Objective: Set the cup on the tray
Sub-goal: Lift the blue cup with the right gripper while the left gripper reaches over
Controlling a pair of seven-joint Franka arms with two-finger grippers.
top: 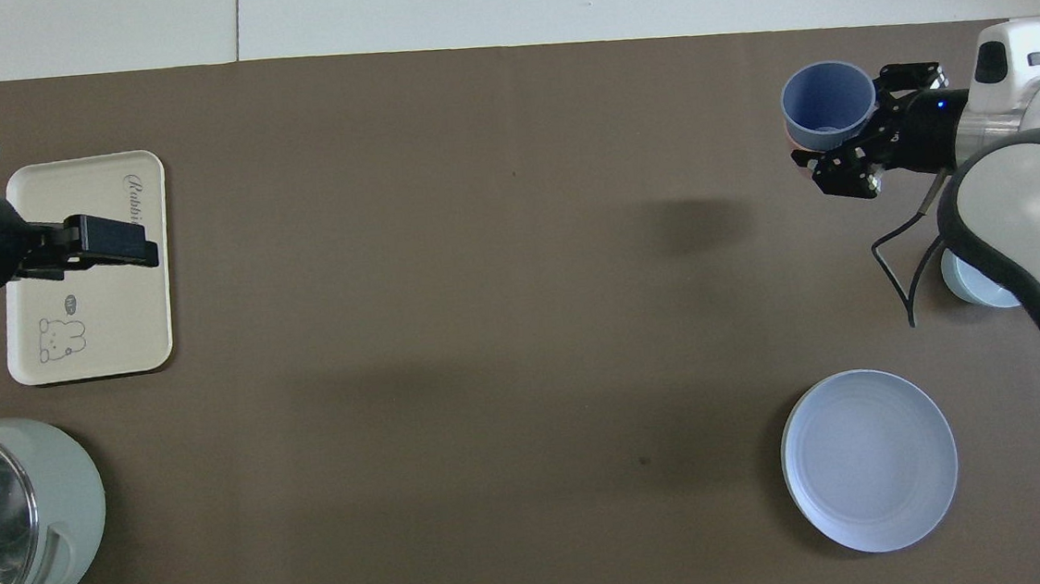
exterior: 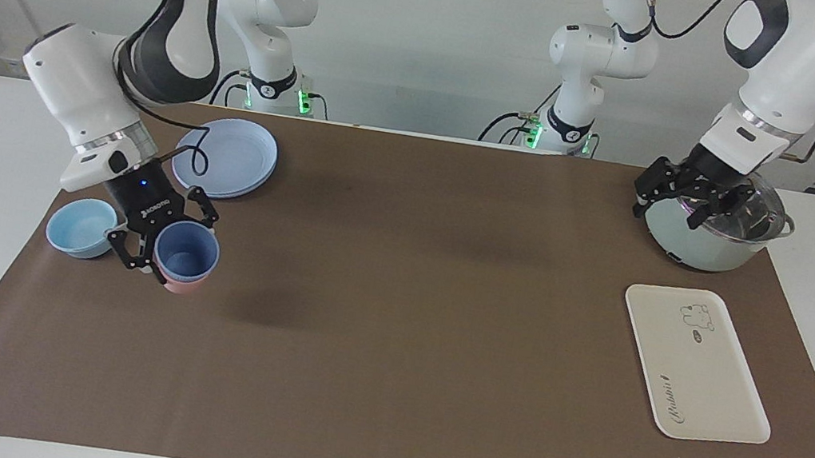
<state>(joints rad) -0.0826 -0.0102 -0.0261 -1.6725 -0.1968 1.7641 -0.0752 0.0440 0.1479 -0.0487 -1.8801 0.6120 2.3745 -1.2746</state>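
Brown mat, right arm's end: your right gripper (exterior: 162,239) is clamped on the cup (exterior: 187,251), up over the mat and well apart from the tray (exterior: 707,387). The cup's mouth faces up, its long axis near vertical, slightly tipped. Watch the pink cup (exterior: 182,287) nested under it: it could drop off mid-carry or land on the tray too. Your left gripper (exterior: 691,197) waits open and empty over the tray.

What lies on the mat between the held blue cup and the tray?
Nothing: from the cup in the right gripper to the tray, both views show bare brown mat.
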